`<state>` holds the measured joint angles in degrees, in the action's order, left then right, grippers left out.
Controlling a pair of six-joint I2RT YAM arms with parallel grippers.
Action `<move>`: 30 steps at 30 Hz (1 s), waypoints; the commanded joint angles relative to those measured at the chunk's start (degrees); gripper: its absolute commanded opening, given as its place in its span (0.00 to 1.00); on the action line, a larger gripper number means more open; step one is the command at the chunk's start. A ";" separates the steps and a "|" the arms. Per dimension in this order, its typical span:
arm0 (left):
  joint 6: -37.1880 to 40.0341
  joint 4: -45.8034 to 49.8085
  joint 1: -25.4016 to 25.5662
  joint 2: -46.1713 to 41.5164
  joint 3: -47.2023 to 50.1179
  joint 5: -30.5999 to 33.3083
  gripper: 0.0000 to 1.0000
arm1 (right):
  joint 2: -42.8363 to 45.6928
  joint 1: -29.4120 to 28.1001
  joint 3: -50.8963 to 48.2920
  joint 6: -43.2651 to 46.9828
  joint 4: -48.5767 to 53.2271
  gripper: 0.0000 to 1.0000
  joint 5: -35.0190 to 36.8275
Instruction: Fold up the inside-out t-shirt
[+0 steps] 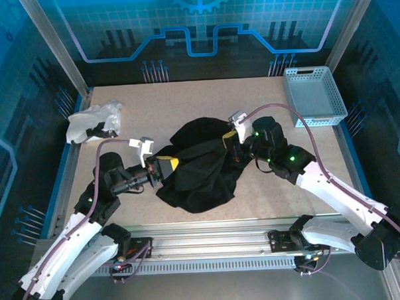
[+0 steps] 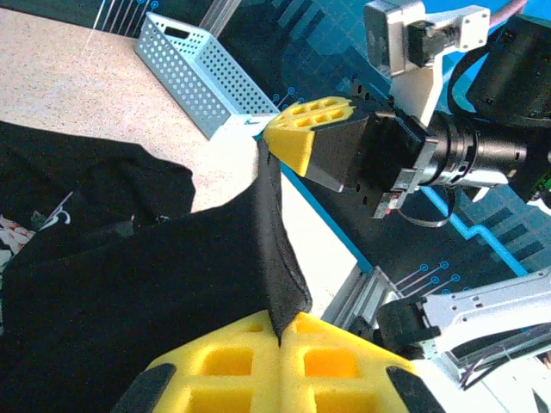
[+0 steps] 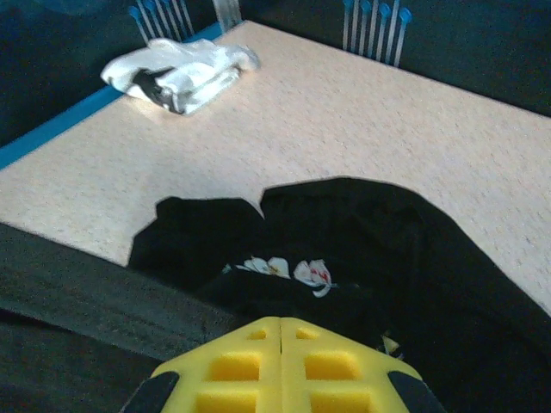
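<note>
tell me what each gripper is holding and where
Both hold the black t-shirt: the left gripper pinches its left-hand edge, the right gripper its far right edge.

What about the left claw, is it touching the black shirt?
Touching. The left wrist view shows the left gripper shut on a raised fold of the black t-shirt.

Speckled beige table [image 1: 204,103], enclosed by blue-lit wall panels [image 1: 260,14] bearing circuit-line pattern. Metal corner posts [image 1: 54,43] at rear. Grooved metal rail [image 1: 210,232] along table's near edge.
</note>
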<state>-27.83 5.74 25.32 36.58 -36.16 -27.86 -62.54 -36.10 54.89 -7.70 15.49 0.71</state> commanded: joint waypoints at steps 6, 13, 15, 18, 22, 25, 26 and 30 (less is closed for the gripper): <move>4.97 13.27 -0.28 4.74 -4.91 9.68 0.00 | 0.48 2.27 0.52 -0.74 0.76 0.00 -2.98; 3.69 16.31 0.16 10.48 -5.74 14.52 0.00 | 0.43 7.24 -1.02 -4.68 0.89 0.00 -6.44; 3.01 17.91 0.54 13.77 -6.72 16.50 0.00 | 1.67 8.67 -2.67 -5.74 -2.16 0.00 -9.80; 2.88 16.03 1.76 16.97 -7.24 14.68 0.00 | 2.18 10.29 -4.15 -6.68 -5.46 0.00 -14.25; 1.55 4.60 3.29 17.24 -4.54 6.00 0.00 | 0.58 10.52 -3.89 -7.42 -4.64 0.00 -14.81; -0.57 -4.45 3.33 17.21 -2.63 -1.48 0.00 | -2.34 10.61 -2.13 -7.67 0.25 0.00 -10.59; -0.92 -5.90 3.32 17.21 -2.43 -2.43 0.00 | -3.46 10.61 -1.69 -7.59 1.83 0.00 -9.41; 0.67 -5.76 3.28 17.55 -3.77 -1.96 0.00 | -6.51 10.51 -1.15 -6.62 4.60 0.00 -8.34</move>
<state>-27.09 4.56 28.36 54.37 -39.64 -26.06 -67.64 -26.15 51.72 -14.37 16.23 -9.41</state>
